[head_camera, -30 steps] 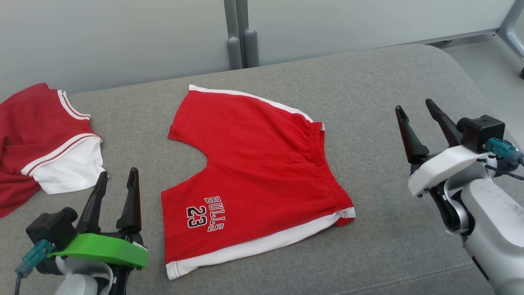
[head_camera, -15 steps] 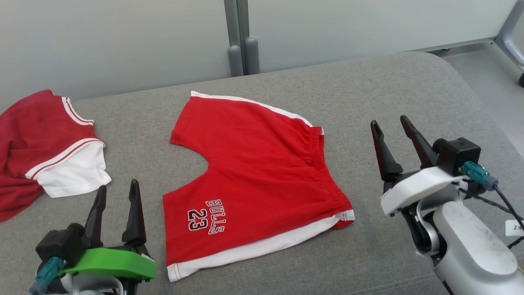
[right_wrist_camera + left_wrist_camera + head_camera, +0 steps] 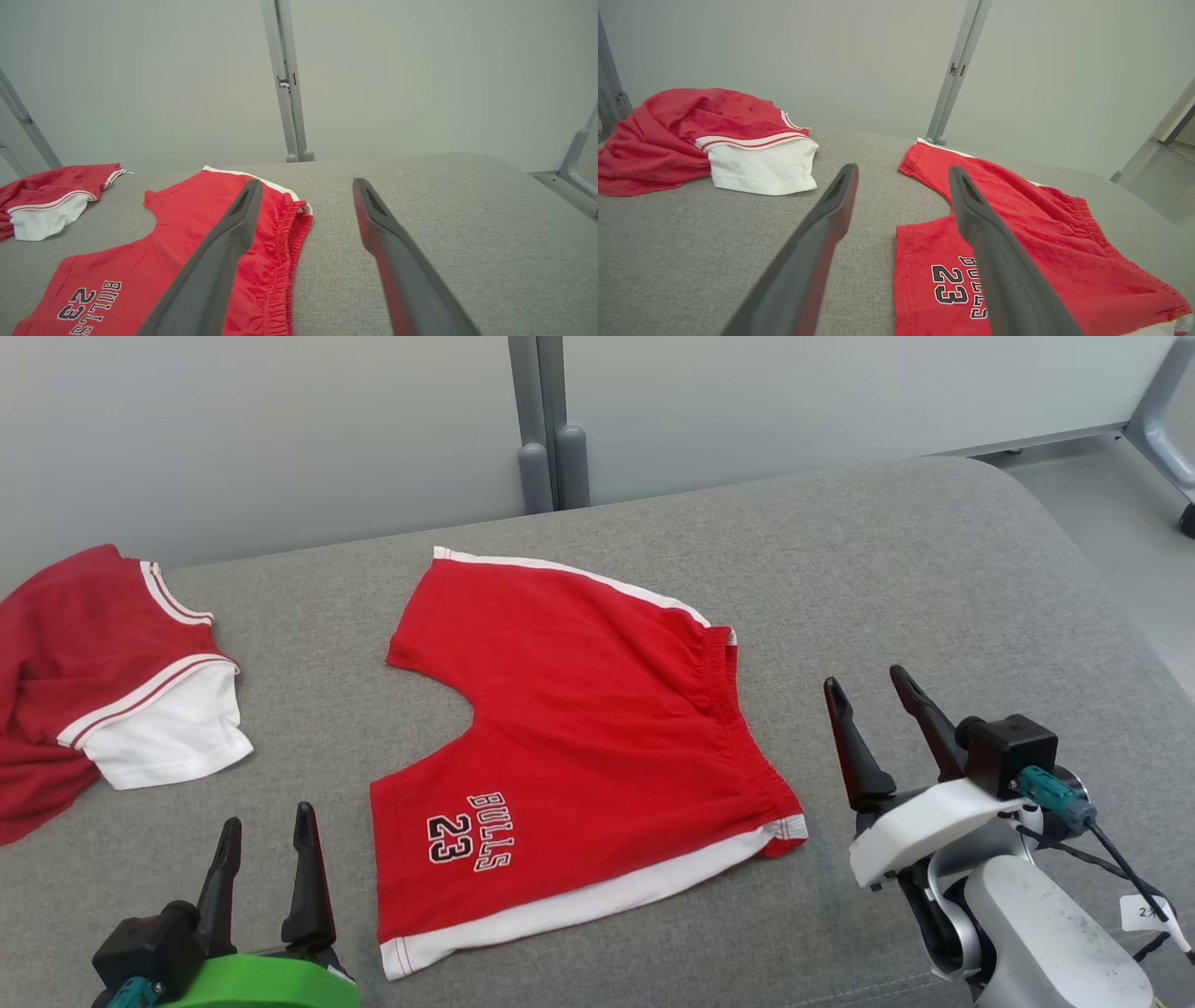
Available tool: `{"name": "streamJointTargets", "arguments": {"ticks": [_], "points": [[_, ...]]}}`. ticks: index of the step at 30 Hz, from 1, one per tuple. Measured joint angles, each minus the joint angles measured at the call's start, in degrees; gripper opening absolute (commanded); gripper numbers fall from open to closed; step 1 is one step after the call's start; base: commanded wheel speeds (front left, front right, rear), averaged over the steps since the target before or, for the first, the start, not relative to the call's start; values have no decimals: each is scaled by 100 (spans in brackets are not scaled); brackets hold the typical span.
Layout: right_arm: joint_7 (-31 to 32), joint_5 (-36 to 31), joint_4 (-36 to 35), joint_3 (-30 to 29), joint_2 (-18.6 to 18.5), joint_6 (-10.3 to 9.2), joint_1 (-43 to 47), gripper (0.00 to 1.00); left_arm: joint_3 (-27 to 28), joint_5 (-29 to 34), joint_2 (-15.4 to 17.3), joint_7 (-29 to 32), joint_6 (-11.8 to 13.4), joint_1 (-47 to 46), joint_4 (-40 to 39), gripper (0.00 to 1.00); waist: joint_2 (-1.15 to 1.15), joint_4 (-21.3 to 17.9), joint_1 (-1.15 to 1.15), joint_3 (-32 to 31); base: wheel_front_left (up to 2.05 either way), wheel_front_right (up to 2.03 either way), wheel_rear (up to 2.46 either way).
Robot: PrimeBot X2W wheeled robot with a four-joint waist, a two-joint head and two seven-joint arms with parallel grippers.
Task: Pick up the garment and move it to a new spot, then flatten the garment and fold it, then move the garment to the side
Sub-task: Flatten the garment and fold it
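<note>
**Red shorts (image 3: 579, 737) flat on a grey cushion (image 3: 934, 569), an empty gripper at each side**

The shorts are spread out, unfolded, near the middle of the cushion; the gathered waistband faces the robot's right and the two leg openings face its left, with a curved notch between them; a white stripe runs along the far edge and another along the near edge; "BULLS 23" is printed in black and white on the nearer leg.

The left gripper (image 3: 267, 814) sits low at the lower left of the head view, just beside the near leg's hem and not touching it; its two dark fingers point away from the robot with a clear gap between them and nothing in that gap; its mount is bright green.

The right gripper (image 3: 864, 675) stands near the waistband's near corner, on the robot's right of the shorts and apart from the cloth; its fingers are likewise spread and hold nothing; its mount is white, with a small black block and a teal plug behind it; in the right wrist view its left finger crosses in front of the waistband.

At the cushion's left end, well apart from the shorts, lies a crumpled darker red shirt (image 3: 84, 663) with a white sleeve and red-and-white trim; behind the cushion rises a pale wall (image 3: 233, 429), split by a grey post (image 3: 541, 420).
</note>
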State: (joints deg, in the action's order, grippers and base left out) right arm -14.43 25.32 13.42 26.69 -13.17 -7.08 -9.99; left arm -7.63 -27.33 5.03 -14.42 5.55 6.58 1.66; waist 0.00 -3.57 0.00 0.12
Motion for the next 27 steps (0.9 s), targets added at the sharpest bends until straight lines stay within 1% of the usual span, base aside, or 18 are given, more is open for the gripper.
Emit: {"name": "streamJointTargets", "arguments": {"ticks": [17, 27], "points": [[0, -272, -29, -145, 214, -1, 147, 100, 126, 144, -70, 0, 1, 179, -83, 100, 0, 65, 0, 11, 0, 0, 0], [0, -379, -31, -221, 243, 1, 232, 100, 141, 264, -110, 0, 0, 193, -133, 100, 0, 80, 0, 31, 0, 0, 0]]}}
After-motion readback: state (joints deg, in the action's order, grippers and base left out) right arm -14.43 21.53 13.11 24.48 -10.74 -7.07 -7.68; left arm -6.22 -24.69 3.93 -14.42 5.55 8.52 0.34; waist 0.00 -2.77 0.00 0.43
